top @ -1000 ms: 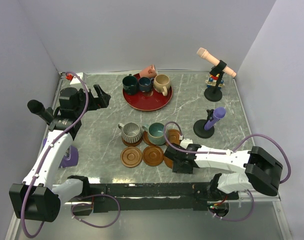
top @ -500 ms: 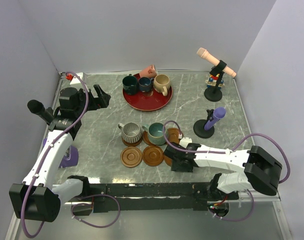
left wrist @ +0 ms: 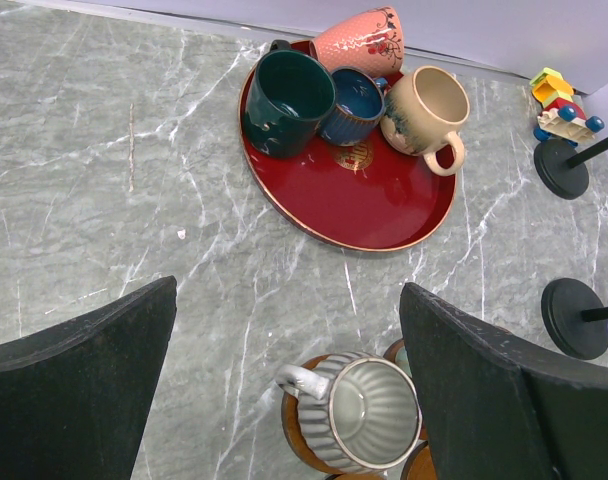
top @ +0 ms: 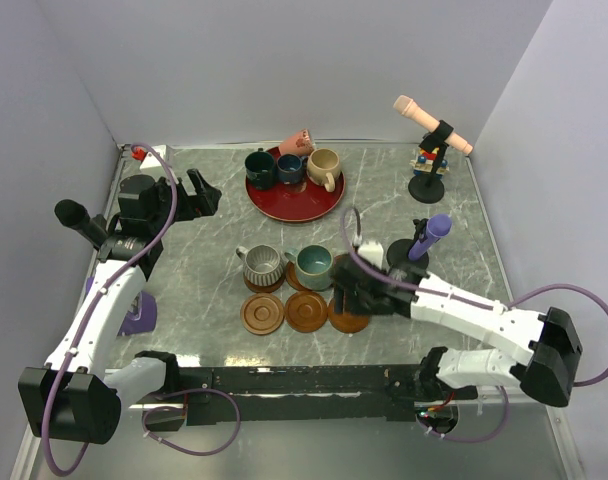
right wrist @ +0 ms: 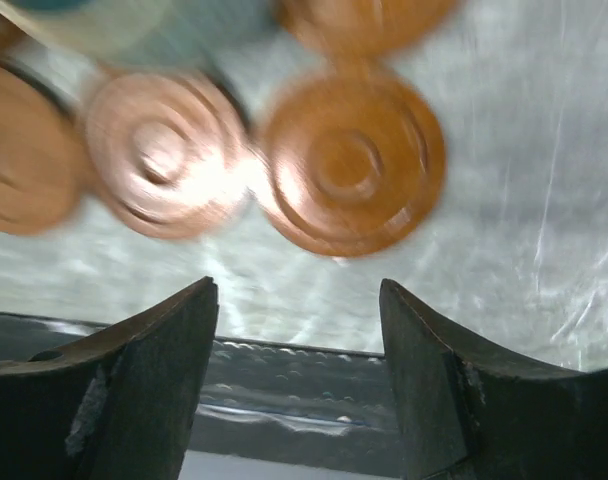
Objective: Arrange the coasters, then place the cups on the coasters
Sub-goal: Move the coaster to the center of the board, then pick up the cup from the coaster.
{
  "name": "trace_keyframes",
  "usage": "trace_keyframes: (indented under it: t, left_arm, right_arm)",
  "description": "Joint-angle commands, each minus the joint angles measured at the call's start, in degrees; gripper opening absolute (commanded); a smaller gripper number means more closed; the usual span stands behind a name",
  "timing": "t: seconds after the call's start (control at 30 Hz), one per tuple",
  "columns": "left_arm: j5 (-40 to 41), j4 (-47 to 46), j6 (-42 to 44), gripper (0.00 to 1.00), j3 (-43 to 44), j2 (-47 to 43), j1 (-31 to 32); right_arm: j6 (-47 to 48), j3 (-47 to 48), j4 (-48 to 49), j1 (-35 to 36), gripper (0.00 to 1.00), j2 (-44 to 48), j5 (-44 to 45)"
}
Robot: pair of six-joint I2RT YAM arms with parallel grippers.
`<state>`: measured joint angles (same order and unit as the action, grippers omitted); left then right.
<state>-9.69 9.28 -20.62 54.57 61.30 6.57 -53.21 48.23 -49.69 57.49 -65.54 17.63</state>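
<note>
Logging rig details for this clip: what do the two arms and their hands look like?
The left arm and right arm have white links with black joints. A purple cable loops along each. The left hand and right hand are black, each with two broad, tapering fingers. No markings are legible.
</note>
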Motion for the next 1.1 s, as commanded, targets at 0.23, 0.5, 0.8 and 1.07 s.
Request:
trace_keyframes:
  t: [0.23, 0.5, 0.8, 1.07]
  left_arm:
    - [-1.5, -2.2, 0.1, 0.97, 0.1, -0.7, 0.2]
    - [-2.3, -2.2, -0.1, 0.97, 0.3, -0.5, 0.3]
    - [-2.6, -2.2, -0.2, 0.97, 0.4, -0.7, 0.3]
    - [-2.5, -2.2, -0.1, 0.97, 0.4, -0.7, 0.3]
  right_arm:
    - [20.1, 26.3, -2.0, -13.9, 0.65, -17.6, -2.1]
    - [22.9, 34.5, -4.7, -14.9, 0.6, -29.8, 1.9]
    - [23.9, 34.0, -2.4, -15.5, 0.54, -34.4, 0.6]
    - [23.1, 34.7, -2.3, -15.5, 0.45, -37.1, 1.2]
